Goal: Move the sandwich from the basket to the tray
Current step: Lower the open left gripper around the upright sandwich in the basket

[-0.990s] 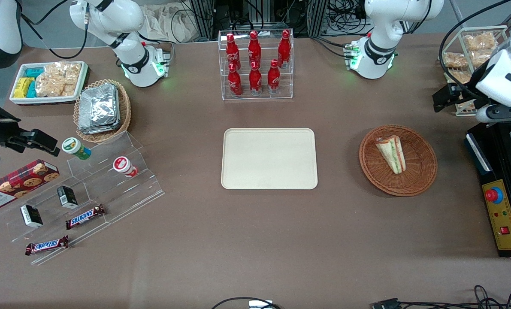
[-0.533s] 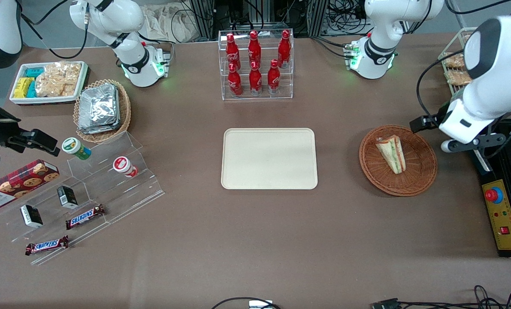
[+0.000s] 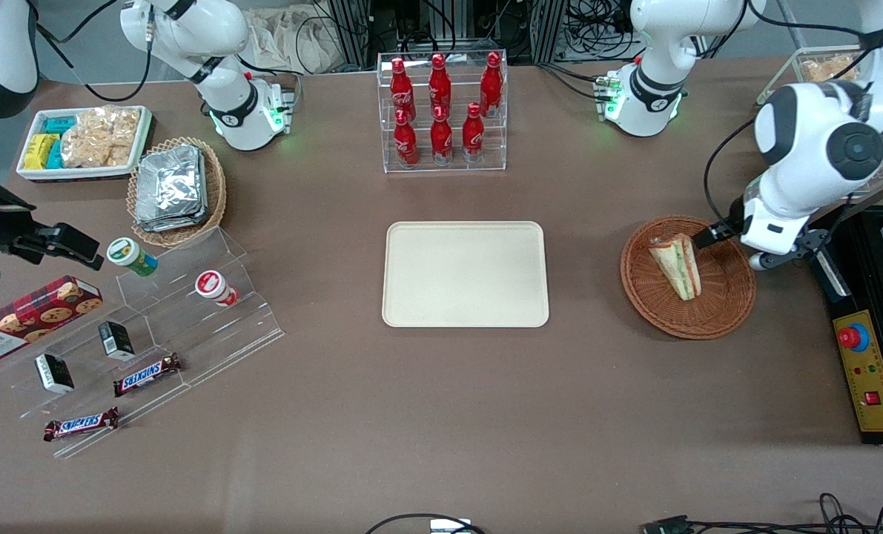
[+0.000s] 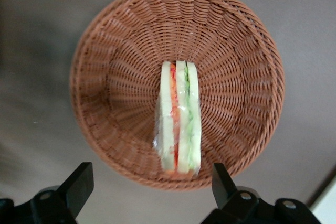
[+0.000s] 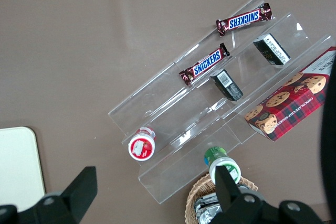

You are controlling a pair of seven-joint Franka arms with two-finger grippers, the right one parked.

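The cream tray [image 3: 465, 274] lies well apart from the gripper [image 4: 152, 184], toward the parked arm's end. The wrapped sandwich [image 4: 179, 116] lies in the reddish-brown wicker basket [image 4: 247, 61], directly below the gripper, which hangs above the basket's rim with fingers spread wide, holding nothing.

Tool [image 4: 149, 190] over basket [image 3: 723, 311]; unobstructed
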